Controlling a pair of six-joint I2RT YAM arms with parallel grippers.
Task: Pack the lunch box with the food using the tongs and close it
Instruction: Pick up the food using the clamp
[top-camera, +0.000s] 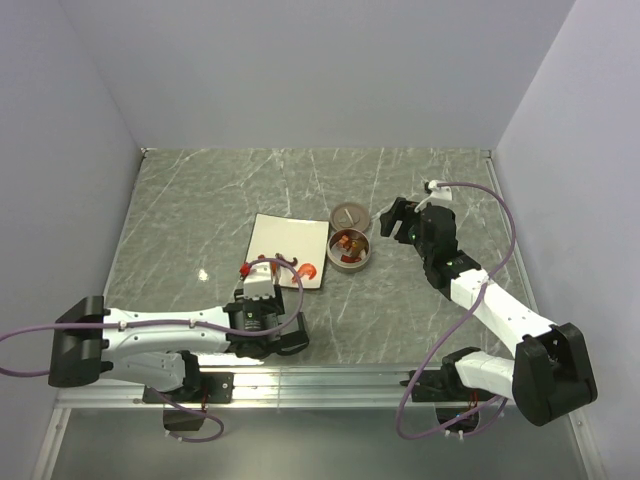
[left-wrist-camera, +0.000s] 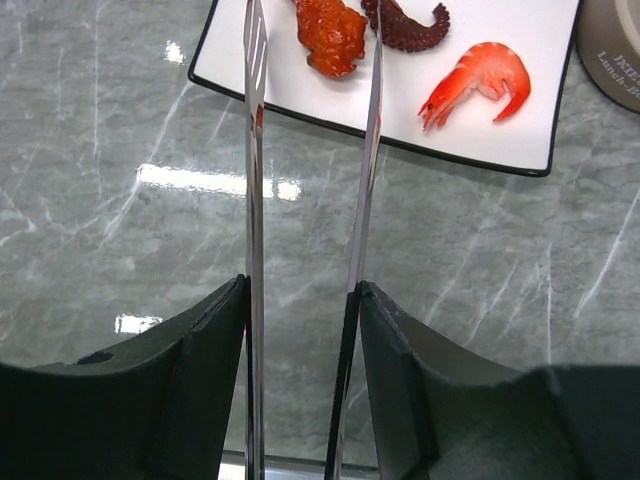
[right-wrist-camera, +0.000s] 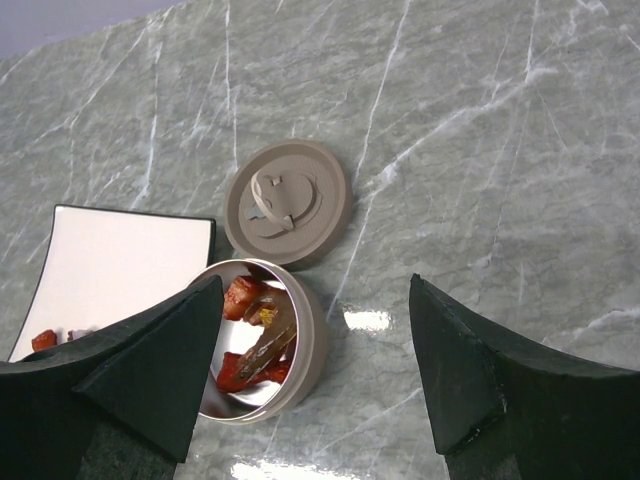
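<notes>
- The plate, white and square, carries three pieces: a shrimp, a dark tentacle and a red-brown chunk.
- The left pincer is clenched on the tongs. Each tong arm lies against one finger's inner face. The tips stand apart and reach over the plate's near edge.
- The lunch box stands open on the surface, just beside the plate's right edge, with food inside.
- The lid lies flat by the plate's far right corner, touching the box.
- The right pincer is released. It hovers right of the plate, over the bare table beyond the box.
</notes>
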